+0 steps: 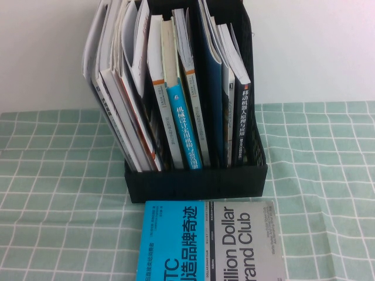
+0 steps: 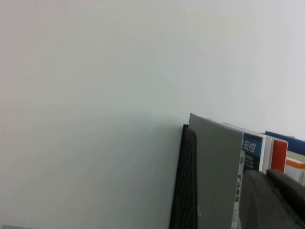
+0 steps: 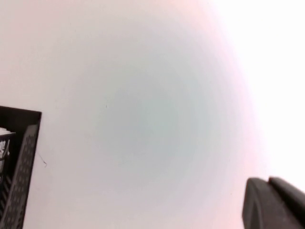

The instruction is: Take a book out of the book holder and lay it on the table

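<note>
Black-spined book [image 1: 245, 126] upright in book holder [image 1: 196, 175], rightmost compartment, 3 o'clock of blue-spined book [image 1: 186, 126]. Cyan-and-grey paperback [image 1: 210, 240] flat on table [image 1: 53, 193], 6 o'clock of holder. Left gripper [image 2: 274, 200] beside holder's slatted side; opening cannot tell. Right gripper [image 3: 274, 202] closed, empty, facing wall [image 3: 143, 95].

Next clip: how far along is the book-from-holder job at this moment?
Done: nothing; the black-spined book stands in the rightmost compartment of the book holder. The cyan-and-grey book lying in front is a different one. In hand: nothing; the left tool is up by the holder's book tops, the right tool, shut and empty, is beside the holder. Left: grip, pull out, lay on the table.
</note>
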### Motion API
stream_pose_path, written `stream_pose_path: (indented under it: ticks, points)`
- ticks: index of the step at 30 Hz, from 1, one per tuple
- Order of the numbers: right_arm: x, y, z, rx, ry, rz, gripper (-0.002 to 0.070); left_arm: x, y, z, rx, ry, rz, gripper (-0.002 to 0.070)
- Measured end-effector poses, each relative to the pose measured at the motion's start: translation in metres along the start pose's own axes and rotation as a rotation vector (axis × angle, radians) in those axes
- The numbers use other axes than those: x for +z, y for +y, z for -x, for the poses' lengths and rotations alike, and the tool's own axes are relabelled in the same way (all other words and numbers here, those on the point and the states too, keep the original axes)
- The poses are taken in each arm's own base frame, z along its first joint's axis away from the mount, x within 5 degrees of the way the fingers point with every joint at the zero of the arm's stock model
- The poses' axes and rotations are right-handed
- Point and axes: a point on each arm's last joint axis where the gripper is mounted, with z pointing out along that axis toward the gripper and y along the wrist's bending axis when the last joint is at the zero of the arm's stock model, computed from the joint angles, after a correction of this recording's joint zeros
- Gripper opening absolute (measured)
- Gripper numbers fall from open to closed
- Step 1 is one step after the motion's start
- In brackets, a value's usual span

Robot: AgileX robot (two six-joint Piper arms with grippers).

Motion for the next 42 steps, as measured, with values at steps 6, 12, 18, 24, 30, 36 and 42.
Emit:
stream_pose_path:
  ticks: [6, 12, 18, 24, 30, 36, 42]
  points:
    - [0.0, -0.001, 0.0, -0.022, 0.017, -0.008, -0.0001, 0.001, -0.001, 0.006, -0.046, 0.005, 0.007, -0.0003]
    - [0.004, -0.012, 0.028, 0.0, 0.172, -0.008, -0.0001, 0.001, -0.014, 0.057, 0.052, 0.045, 0.062, -0.0003]
    - [0.01, -0.022, 0.059, -0.014, 0.274, -0.004, -0.0001, 0.019, -0.018, 0.084, 0.133, 0.177, 0.142, -0.0003]
    - [0.042, -0.024, 0.062, -0.077, 0.378, 0.039, -0.0001, 0.06, -0.018, 0.076, 0.267, 0.24, 0.094, -0.0003]
    - [0.078, -0.019, 0.051, -0.128, 0.387, 0.089, -0.0001, 0.098, -0.021, 0.065, 0.27, 0.201, 0.0, -0.0003]
    - [0.109, 0.004, 0.042, -0.131, 0.301, 0.246, -0.0001, 0.134, -0.045, 0.062, 0.261, 0.282, -0.24, -0.0003]
    - [0.137, 0.049, 0.034, -0.102, 0.219, 0.543, -0.0001, 0.169, -0.083, 0.053, 0.141, 0.487, -0.606, -0.0003]
